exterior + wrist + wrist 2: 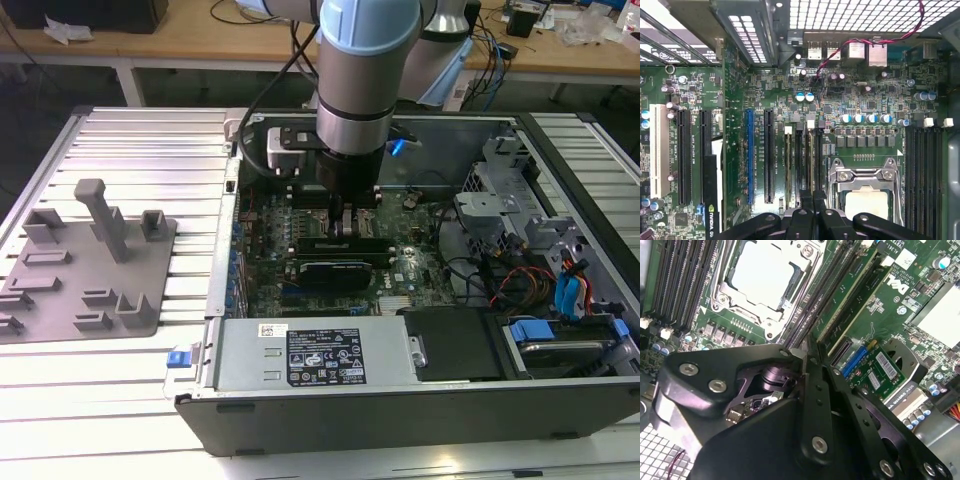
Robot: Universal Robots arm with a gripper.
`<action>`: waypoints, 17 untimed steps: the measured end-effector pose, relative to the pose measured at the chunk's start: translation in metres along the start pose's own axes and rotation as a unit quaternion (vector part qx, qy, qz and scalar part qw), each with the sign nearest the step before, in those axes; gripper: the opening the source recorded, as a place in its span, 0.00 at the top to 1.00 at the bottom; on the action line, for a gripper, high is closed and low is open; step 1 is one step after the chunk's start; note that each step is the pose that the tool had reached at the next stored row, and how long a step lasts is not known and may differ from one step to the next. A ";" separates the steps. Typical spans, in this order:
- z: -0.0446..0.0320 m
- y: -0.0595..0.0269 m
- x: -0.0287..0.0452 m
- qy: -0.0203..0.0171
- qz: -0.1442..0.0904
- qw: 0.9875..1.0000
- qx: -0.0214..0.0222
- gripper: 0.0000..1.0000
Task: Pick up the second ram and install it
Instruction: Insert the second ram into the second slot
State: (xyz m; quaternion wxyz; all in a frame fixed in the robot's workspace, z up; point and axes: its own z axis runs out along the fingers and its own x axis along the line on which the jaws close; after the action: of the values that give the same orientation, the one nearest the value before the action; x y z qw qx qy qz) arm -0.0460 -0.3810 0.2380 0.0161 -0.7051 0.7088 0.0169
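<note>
Pinching the second ram (802, 360) edge-on, the gripper (347, 222) hung over the memory slots (802, 165); any tilt risked misseating.

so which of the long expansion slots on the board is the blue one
In the first wrist view, the blue slot stands between two black slots: one on the side toward the processor socket, the other toward the white slot. It alone is blue.

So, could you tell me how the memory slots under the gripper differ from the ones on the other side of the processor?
The near bank, under the gripper, lies between the processor and the expansion slots; the far bank lies by the board's edge. The near bank seems to hold one stick already; the far bank looks empty. Both are parallel black rails.
</note>
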 end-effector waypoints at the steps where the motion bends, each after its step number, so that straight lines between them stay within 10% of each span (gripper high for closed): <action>1: 0.0004 0.0001 0.0001 0.000 0.000 1.000 0.001 0.91; 17: 0.0035 0.0013 0.0002 0.000 0.000 1.000 0.002 0.91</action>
State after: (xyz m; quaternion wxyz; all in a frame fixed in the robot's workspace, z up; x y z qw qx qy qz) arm -0.0472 -0.3810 0.2345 0.0177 -0.7052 0.7086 0.0151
